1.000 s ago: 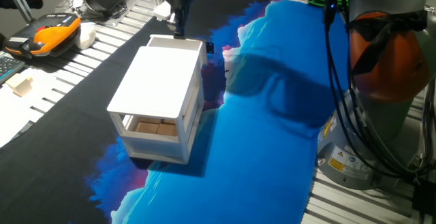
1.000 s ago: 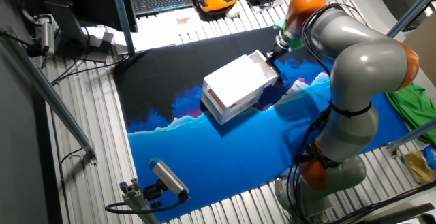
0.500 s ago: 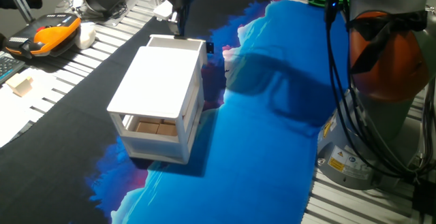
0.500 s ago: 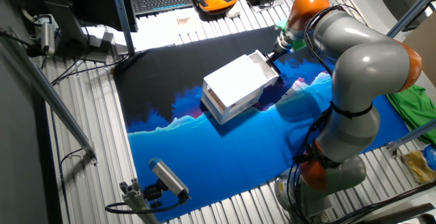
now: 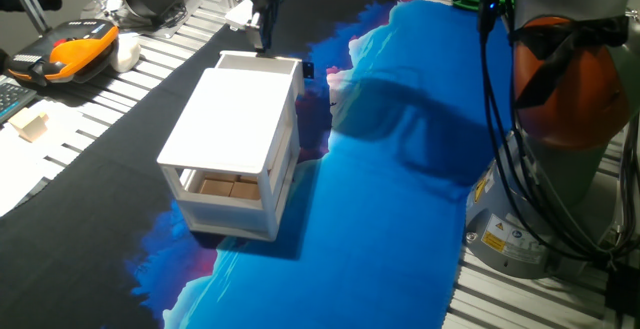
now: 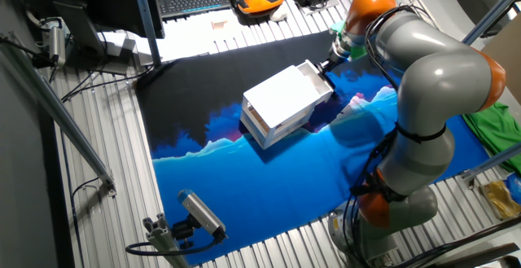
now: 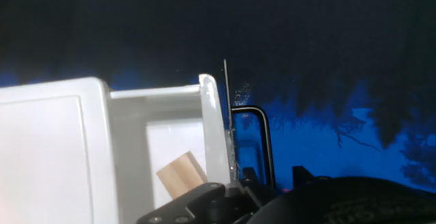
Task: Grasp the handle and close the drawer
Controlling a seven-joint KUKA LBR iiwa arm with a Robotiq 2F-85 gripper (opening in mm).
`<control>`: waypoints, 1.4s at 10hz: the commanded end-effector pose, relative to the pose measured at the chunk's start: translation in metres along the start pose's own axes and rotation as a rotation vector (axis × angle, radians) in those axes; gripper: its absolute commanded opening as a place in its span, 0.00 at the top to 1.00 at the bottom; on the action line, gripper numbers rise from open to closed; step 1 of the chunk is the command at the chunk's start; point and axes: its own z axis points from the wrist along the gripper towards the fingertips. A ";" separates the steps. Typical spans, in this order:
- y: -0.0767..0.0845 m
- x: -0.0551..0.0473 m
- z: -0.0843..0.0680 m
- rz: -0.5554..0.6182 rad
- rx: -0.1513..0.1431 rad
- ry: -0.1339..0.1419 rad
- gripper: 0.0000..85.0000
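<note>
drawer (image 5: 262, 64) ajar — handle toward claw (image 5: 262, 39)

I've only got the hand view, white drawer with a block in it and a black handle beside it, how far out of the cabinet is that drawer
Observer: Just slightly; the drawer pokes a little past the cabinet top.
Operator: Where's the gripper?
Observer: The gripper points down at the drawer's outer end; it is partly open.
Operator: Anything else in the cabinet?
Observer: Yes, tan blocks in the lower tier, seen through its open end.
</note>
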 end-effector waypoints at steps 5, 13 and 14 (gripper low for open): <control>-0.035 -0.001 -0.014 -0.001 -0.046 0.047 0.80; -0.093 -0.007 -0.018 0.167 0.020 0.053 1.00; -0.092 -0.007 -0.017 0.113 0.046 0.076 1.00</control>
